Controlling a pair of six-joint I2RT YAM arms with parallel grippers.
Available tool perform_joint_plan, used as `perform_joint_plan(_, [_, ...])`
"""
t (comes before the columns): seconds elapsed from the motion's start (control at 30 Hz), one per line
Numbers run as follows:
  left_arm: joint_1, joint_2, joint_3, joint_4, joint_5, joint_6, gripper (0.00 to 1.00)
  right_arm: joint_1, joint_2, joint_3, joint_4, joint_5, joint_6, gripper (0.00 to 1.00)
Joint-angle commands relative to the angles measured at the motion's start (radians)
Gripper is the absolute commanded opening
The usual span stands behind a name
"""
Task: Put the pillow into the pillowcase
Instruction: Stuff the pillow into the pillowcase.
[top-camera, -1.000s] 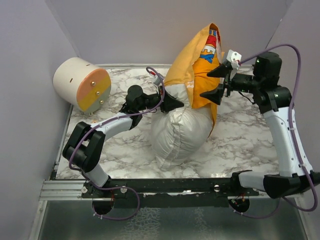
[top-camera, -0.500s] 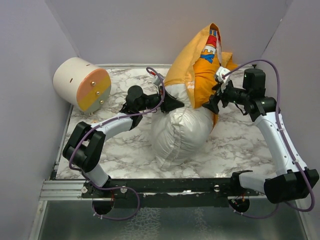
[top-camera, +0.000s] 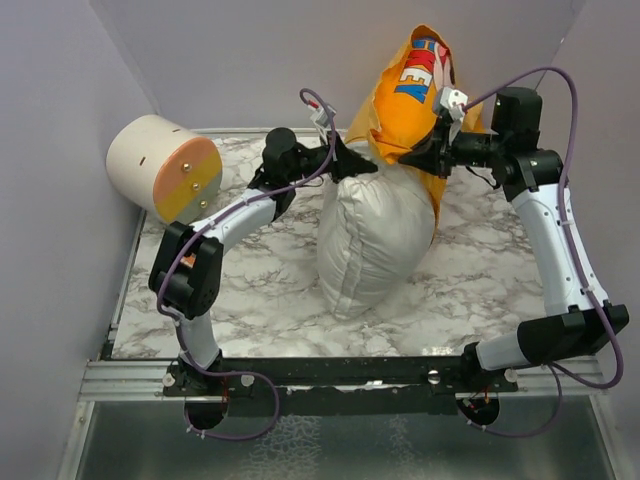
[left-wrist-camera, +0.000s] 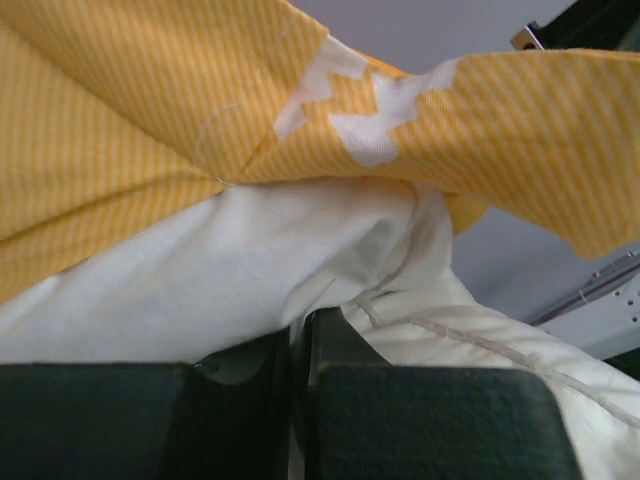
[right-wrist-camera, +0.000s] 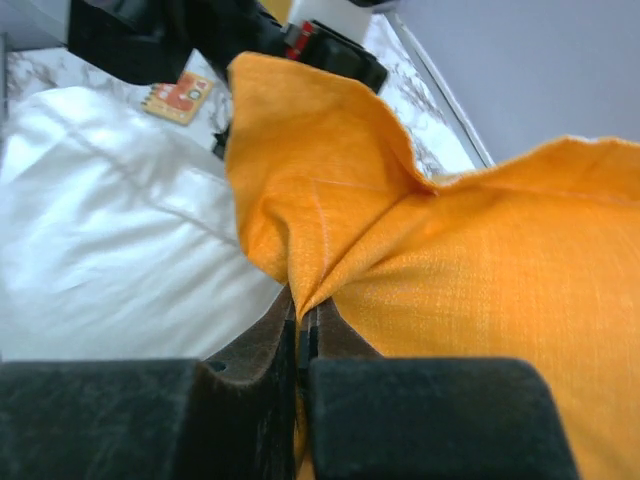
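pillow (top-camera: 372, 240): one, white, plump, standing on end below and between two grippers, top tucked into mouth of one orange pillowcase (top-camera: 405, 100). left gripper (top-camera: 345, 165) pinched together on pillow's white fabric, pillowcase just above it. right gripper (top-camera: 430, 158) clamped on pillowcase edge. one cream-and-orange cylinder (top-camera: 160, 168) well left of left gripper.

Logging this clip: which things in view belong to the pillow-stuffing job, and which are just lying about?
In the job: pillow; pillowcase; left end effector, shut on white pillow fabric; right end effector, pinching the pillowcase.
Lying about: cream-and-orange cylinder, far left on the table.
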Motion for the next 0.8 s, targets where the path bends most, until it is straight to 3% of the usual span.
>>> perform_joint_plan(0.0, [0.009,0.059,0.180,-0.110,-0.259,0.036,0.00,0.077,-0.015,0.145,-0.012,-0.510,0.149,0.00])
perform_joint_plan(0.13, [0.010,0.056,0.115,-0.080,-0.386,0.017,0.00,0.105,-0.063,-0.037,0.045,-0.554,0.188,0.00])
perform_joint_plan(0.33, [0.009,0.061,-0.070,0.148,-0.357,-0.069,0.00,0.074,-0.059,-0.325,0.127,-0.160,0.207,0.01])
perform_joint_plan(0.4, [0.012,0.051,-0.118,0.179,-0.322,-0.066,0.00,0.023,-0.047,-0.376,0.189,-0.124,0.234,0.01])
perform_joint_plan(0.57, [0.081,-0.080,-0.234,0.111,-0.340,0.027,0.54,-0.018,0.000,-0.358,0.233,-0.119,0.264,0.01])
perform_joint_plan(0.77, [0.320,-0.382,-0.339,-0.075,-0.328,0.117,0.87,-0.018,0.033,-0.291,0.255,-0.115,0.299,0.01])
